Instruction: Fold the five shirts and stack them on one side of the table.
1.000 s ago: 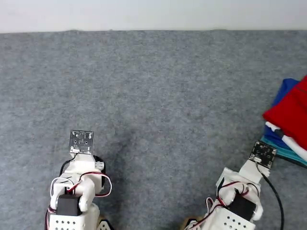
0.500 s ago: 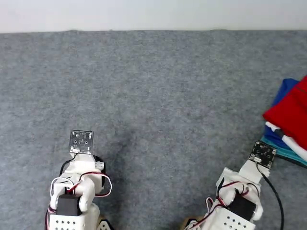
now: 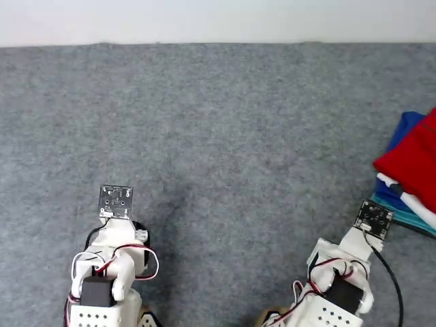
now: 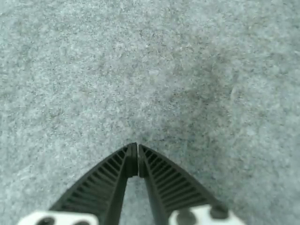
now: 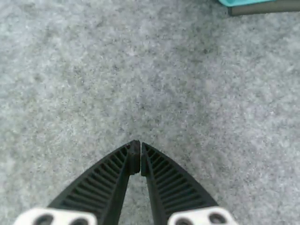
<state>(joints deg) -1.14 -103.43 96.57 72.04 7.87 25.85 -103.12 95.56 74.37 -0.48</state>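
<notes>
Left arm (image 3: 109, 272): held tucked in at the near edge, pointed straight ahead.
Left gripper (image 4: 137, 152): jaws pressed together, tips touching.
Right arm (image 3: 340, 279): held tucked in, angled outward to its own side.
Right gripper (image 5: 140, 147): jaws pressed together, tips touching.

Rough grey felt table cover (image 3: 225, 136), soft cloth shirts (image 3: 412, 170)

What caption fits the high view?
Folded shirts stacked at the gray table edge, beside the right arm.

Grey felt-like table covering (image 3: 225, 136), speckled and evenly lit, runs flat out ahead of the left gripper (image 4: 137, 157) and off to both its sides. Far beyond it, a pale strip (image 3: 218, 20) borders the covering's back edge.
</notes>
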